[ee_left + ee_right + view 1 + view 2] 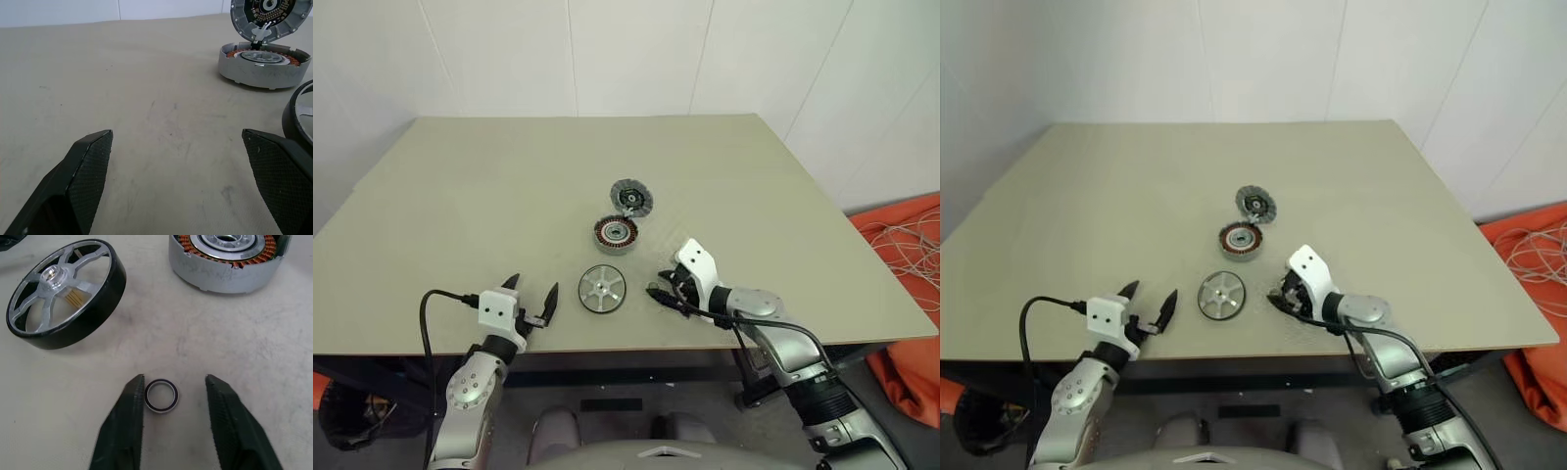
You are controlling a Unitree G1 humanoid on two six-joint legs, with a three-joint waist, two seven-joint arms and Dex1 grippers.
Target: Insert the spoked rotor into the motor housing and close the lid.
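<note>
The spoked rotor (602, 290) lies tilted near the table's front edge, a silver six-spoked disc with a dark rim, seen closer in the right wrist view (63, 293). Behind it sits the motor housing (616, 234) with its copper windings showing, and its grey lid (631, 198) stands open on the far side. My right gripper (174, 378) is just right of the rotor, low over the table. Its fingers straddle a tiny metal ring (161, 395), which touches one finger while a gap remains at the other. My left gripper (530, 299) is open and empty, left of the rotor.
The beige table (489, 196) is bare around the parts, and its front edge runs just under both grippers. An orange cloth with loose cables (906, 245) lies on the floor beyond the table's right side.
</note>
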